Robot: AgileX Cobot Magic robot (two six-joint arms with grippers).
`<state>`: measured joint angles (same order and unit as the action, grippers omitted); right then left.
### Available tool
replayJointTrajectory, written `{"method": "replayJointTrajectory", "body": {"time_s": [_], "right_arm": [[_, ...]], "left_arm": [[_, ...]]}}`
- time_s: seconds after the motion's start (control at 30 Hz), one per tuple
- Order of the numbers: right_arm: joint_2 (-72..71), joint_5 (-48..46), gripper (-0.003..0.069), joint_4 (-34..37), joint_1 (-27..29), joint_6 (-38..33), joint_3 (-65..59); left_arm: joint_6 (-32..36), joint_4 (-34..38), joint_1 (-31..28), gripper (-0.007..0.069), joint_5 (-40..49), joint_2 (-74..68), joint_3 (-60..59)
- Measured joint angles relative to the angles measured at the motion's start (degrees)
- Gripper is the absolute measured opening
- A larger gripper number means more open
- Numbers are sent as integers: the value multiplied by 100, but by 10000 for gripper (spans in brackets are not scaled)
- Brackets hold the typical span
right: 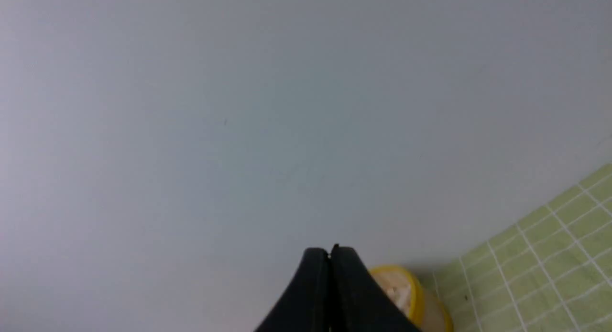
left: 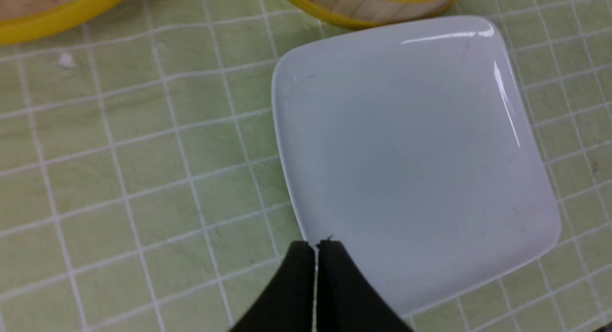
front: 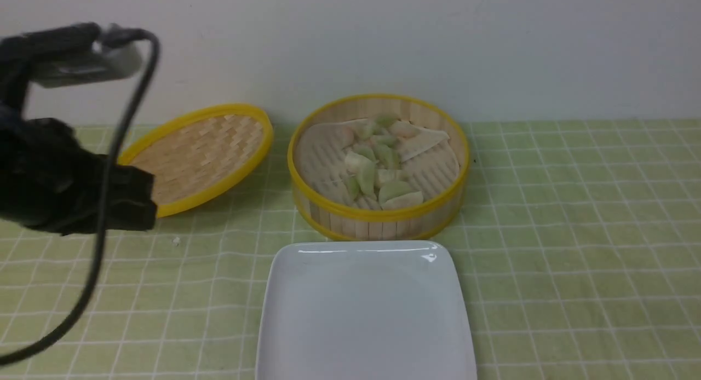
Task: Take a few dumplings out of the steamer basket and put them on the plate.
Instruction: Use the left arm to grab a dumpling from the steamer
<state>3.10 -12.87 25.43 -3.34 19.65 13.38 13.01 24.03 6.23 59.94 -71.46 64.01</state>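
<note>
- Dumplings (front: 367, 174) lie inside the steamer basket (front: 380, 218), near the table's (front: 575, 232) far edge.
- Left fingers (left: 334, 270): closed.
- Right fingers (right: 344, 274): closed.

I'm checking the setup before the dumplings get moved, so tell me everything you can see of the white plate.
The plate is a glossy white square with rounded corners, a smooth surface and a narrow raised rim that catches bright highlights; it looks ceramic. It lies flat on the green checked cloth, face up, with nothing on it. It sits just on the near side of the steamer basket; whether the two touch, I can't tell. The front view cuts off its near edge.
</note>
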Motion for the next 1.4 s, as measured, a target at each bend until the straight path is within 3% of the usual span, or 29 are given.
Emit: {"method": "replayJointTrajectory", "body": {"time_s": [0.2,0.4,0.6,0.73,0.83,1.0,1.13,1.3,1.4], "right_arm": [[2247,-3406,-15,-1086,-266,-1009,2627],[3875,-5107,-15,-1563,-282,-1714,4041],[4391,-5275,-15,-1398,-282,-1890,4210],[4459,-5241,-15,-1221,-282,-1965,4215],[4459,-5160,-15,-1183,-282,-1965,4215],[4459,-5122,-15,-1150,-282,-1965,4215],[4459,-5115,-15,-1107,-282,-1965,4215],[4459,-5115,-15,-1082,-282,-1965,4215],[4459,-5115,-15,-1082,-282,-1965,4215]], "left_arm": [[587,5,950,-6,-196,-1760,1256],[656,-207,1395,-6,-107,-3183,2765],[653,-403,1465,-6,4,-4311,3858],[670,-583,1465,45,-53,-5061,4474],[718,-629,1465,145,-220,-5465,4789],[916,-690,1543,412,-735,-5938,4957],[693,-1044,1597,500,-932,-6183,4974],[624,-1237,1630,448,-1016,-6359,4974],[624,-1321,1684,327,-1111,-6372,4976]]}}
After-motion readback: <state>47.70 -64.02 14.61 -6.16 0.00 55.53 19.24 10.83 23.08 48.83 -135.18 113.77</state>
